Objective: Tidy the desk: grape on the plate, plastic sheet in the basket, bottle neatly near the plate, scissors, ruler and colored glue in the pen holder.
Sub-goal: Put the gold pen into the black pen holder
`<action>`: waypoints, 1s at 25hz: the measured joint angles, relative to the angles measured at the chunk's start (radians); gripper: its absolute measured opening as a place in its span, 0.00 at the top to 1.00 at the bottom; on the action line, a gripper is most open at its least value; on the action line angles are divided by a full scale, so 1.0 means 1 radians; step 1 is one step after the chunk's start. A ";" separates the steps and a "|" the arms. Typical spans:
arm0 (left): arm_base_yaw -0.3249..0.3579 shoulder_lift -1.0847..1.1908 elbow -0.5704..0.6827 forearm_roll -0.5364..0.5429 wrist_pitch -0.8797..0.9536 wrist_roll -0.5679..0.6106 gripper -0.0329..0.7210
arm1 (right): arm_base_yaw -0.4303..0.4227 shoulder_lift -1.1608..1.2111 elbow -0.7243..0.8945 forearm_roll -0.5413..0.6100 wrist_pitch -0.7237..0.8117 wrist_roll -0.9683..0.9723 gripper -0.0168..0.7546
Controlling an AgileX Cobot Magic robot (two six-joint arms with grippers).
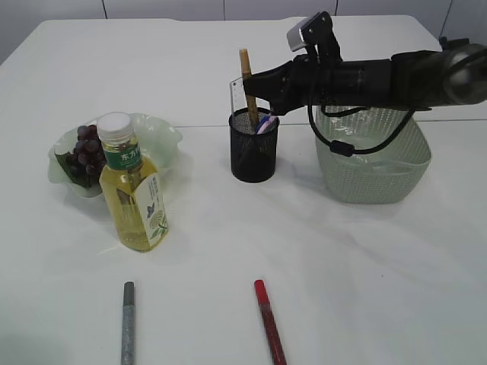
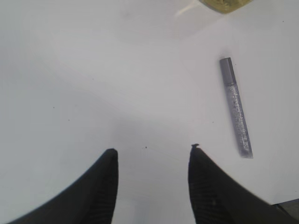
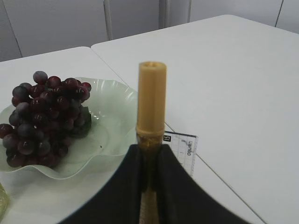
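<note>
Clamping the gold glue stick (image 3: 151,107) upright, right pincer (image 3: 149,158) hovers above pen holder (image 1: 253,144) — left pincer (image 2: 152,156) apart, silver glue stick (image 2: 236,107) beside it.

My exterior camera looks down at a slant from the near side of the white table (image 1: 365,266), taking in the plate (image 1: 163,137) on the left, the pen holder (image 1: 253,148) in the middle and the basket (image 1: 373,163) on the right. My left wrist camera points almost straight down, close over bare tabletop, catching the silver glue stick (image 2: 236,107) that the exterior view shows at near left. My right wrist camera looks nearly level toward the left, close behind the yellow glue stick (image 3: 151,107), sharing the plate and grapes (image 3: 44,116) with the exterior view.
</note>
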 joint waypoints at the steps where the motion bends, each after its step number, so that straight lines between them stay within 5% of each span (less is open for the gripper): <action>1: 0.000 0.000 0.000 0.000 -0.002 0.000 0.48 | 0.000 0.008 -0.004 0.000 0.000 -0.002 0.93; 14: 0.000 0.000 0.000 0.000 -0.030 0.000 0.48 | 0.000 0.045 -0.057 0.005 -0.002 -0.002 0.91; 25: 0.000 0.000 0.000 0.000 -0.030 0.000 0.48 | 0.000 0.066 -0.057 0.005 0.055 0.000 0.64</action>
